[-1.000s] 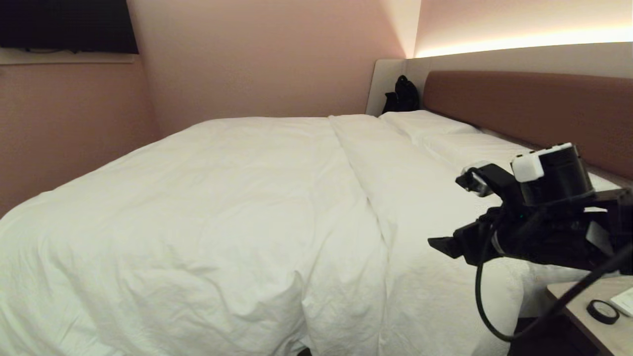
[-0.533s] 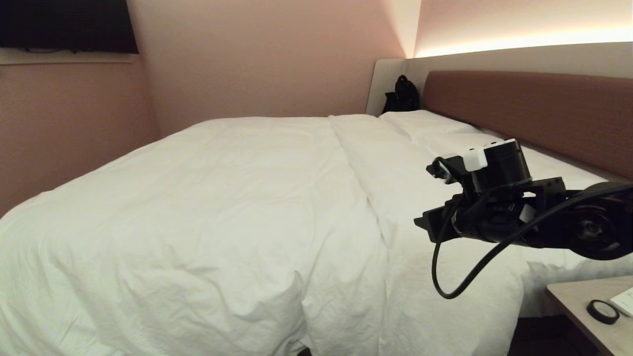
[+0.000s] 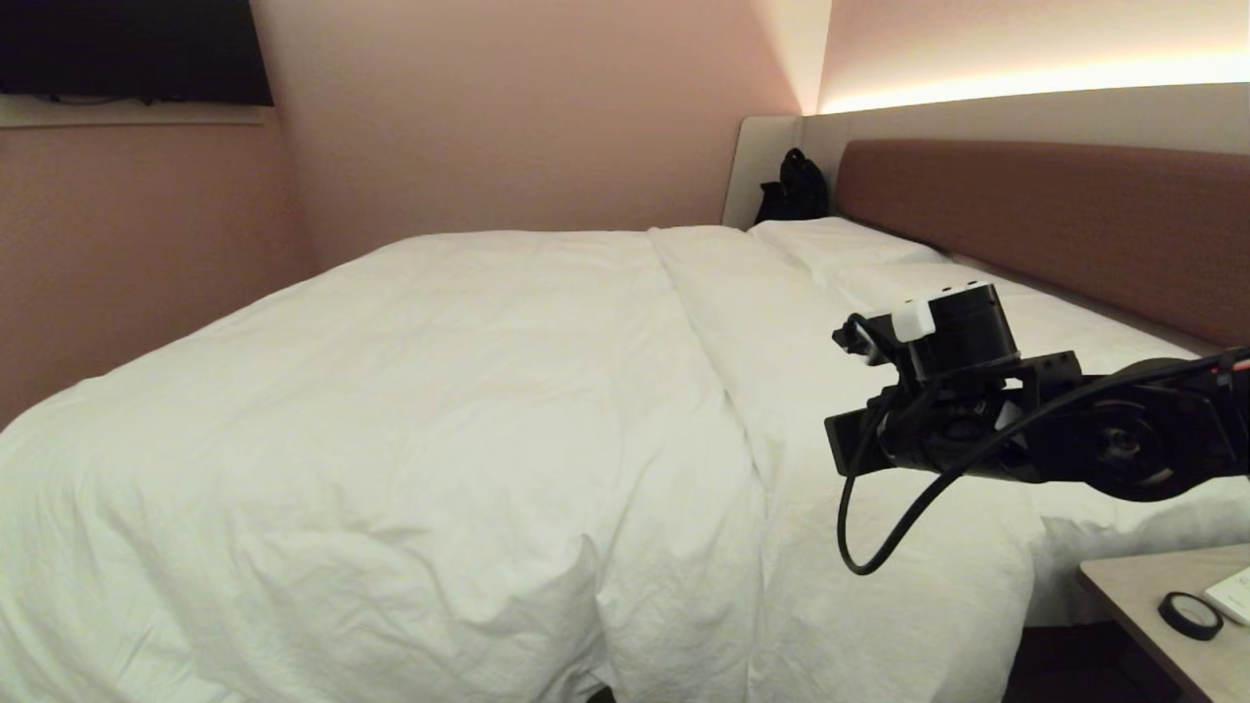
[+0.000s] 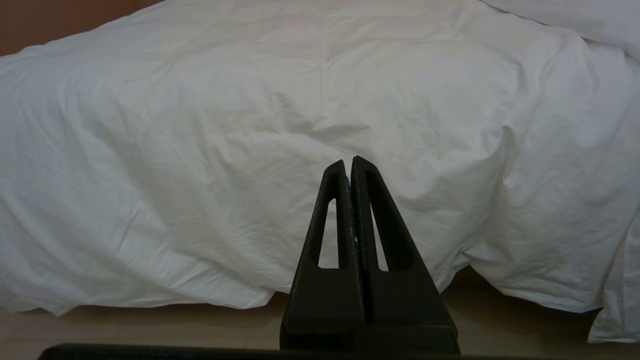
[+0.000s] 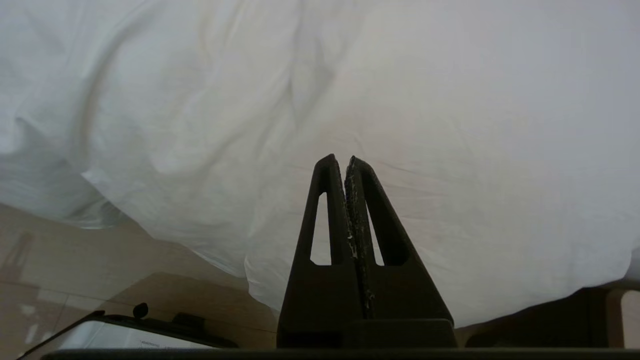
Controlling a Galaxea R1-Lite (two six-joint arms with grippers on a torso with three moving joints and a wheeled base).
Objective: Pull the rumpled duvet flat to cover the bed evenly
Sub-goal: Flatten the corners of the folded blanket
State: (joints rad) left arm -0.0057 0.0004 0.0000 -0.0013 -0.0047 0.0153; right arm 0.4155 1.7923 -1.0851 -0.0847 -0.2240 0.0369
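Observation:
The white duvet [image 3: 439, 391] lies spread over the bed [image 3: 1055, 215], wrinkled, and hangs down the near side. A long seam or fold runs alongside the headboard. My right gripper [image 3: 842, 444] hovers over the near right part of the duvet, a little above it. The right wrist view shows this gripper [image 5: 341, 159] shut with nothing between its fingers and the duvet [image 5: 450, 125] beyond them. My left gripper [image 4: 348, 162] is outside the head view. It is shut and empty, low in front of the duvet's [image 4: 250, 125] hanging edge.
Two flat pillows [image 3: 850, 244] lie by the headboard, with a black bag [image 3: 796, 186] in the far corner. A nightstand [image 3: 1143, 596] bearing a small black ring [image 3: 1190, 615] stands at the near right. Pink walls close in on the left. Bare floor [image 4: 150, 325] runs under the duvet's edge.
My right arm has reached farther left over the duvet, away from the nightstand. The duvet and the left gripper have not moved.

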